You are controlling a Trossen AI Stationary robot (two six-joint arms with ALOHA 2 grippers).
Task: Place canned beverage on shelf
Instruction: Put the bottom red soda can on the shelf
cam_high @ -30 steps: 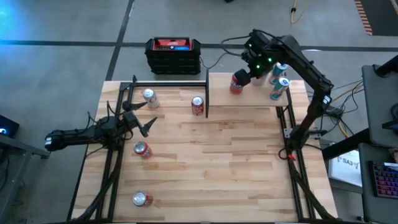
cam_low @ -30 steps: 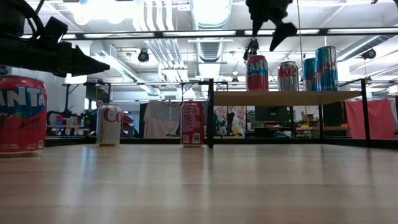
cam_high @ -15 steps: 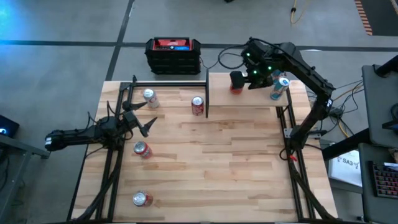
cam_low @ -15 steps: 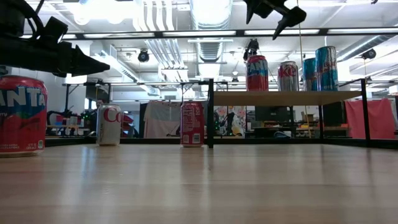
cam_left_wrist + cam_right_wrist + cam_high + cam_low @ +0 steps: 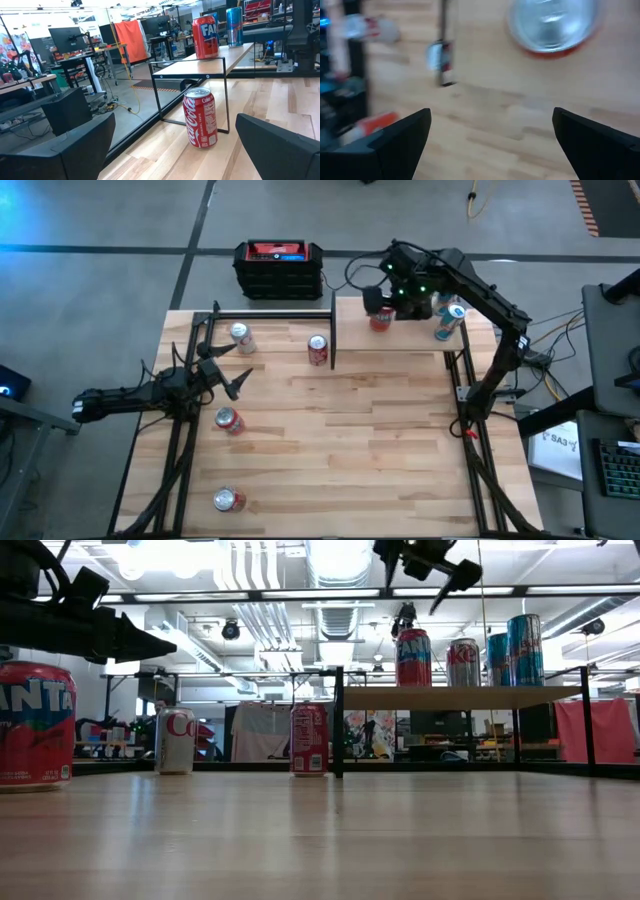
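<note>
The right gripper hangs with fingers spread above the shelf's far left edge, clear of the red Fanta can standing upright there (other cans crowd the shelf's right end). Half a second ago it hung slightly farther right; it has moved leftward at about the same height. The left gripper waits, fingers spread, over open tabletop.

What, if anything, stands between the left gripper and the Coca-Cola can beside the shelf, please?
Nothing visible does. The open left gripper faces the Coca-Cola can across bare tabletop. The shelf post stands just beyond the can, not before it.
</note>
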